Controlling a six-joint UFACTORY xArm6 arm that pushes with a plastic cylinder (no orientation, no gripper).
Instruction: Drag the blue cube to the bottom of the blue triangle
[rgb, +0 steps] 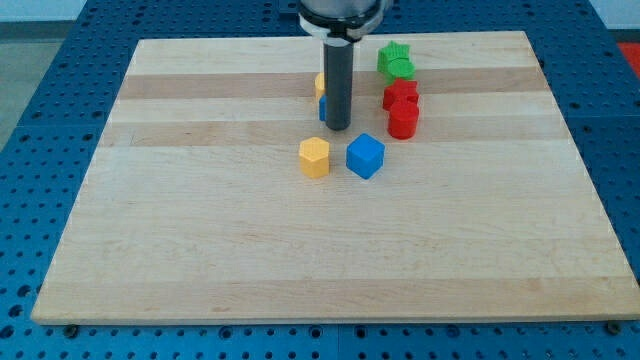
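Note:
The blue cube (365, 156) sits on the wooden board (200, 250) a little above the middle. My tip (338, 127) stands up and to the left of it, with a small gap. A sliver of a blue block (323, 109), likely the blue triangle, shows just left of the rod, mostly hidden behind it. A yellow piece (320, 83) peeks out above that, also mostly hidden.
A yellow hexagonal block (314, 157) lies just left of the blue cube. Two red blocks (401, 96) (403, 119) stand right of the rod. Two green blocks (394, 55) (399, 69) sit above them near the board's top edge.

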